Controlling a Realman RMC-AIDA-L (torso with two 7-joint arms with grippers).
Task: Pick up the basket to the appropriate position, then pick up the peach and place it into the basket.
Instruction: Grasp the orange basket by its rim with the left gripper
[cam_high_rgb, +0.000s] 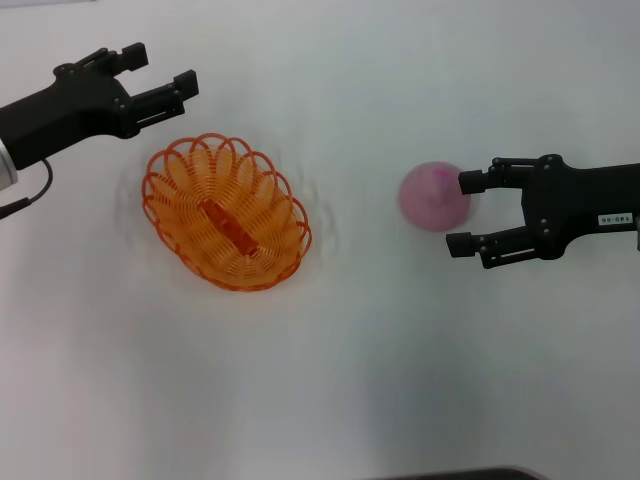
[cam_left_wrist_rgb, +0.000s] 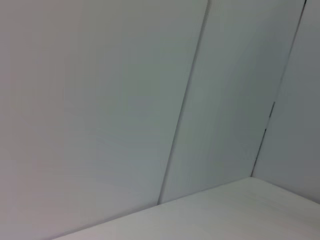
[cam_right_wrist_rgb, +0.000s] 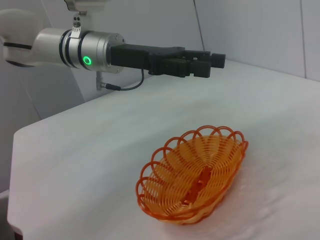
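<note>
The basket sits on the white table in the left-centre of the head view, upright with its open mouth facing up; it is oval, and its long axis runs on a diagonal from the upper left of the frame down toward the lower right, the solid orange strip along its base lying on the same line; nothing lies inside it. In the right wrist view the basket fills the lower centre of the frame, its long axis slanting from lower left to upper right, its looped rim standing clear of the tabletop.

The left gripper hangs in the upper left of the head view, just beyond the basket's upper end and apart from it; its jaws stand open with nothing between them; in the right wrist view the same gripper shows near the top of the frame, well above the basket.

The peach rests on the table in the right-centre of the head view, well apart from the basket. The right gripper reaches in from the right edge of the frame, its jaws spread wide; the upper fingertip overlaps the peach's right side, while the lower one lies just below and right of the fruit; whether either touches it I cannot tell.

The left wrist view shows only pale wall panels and a strip of table.
</note>
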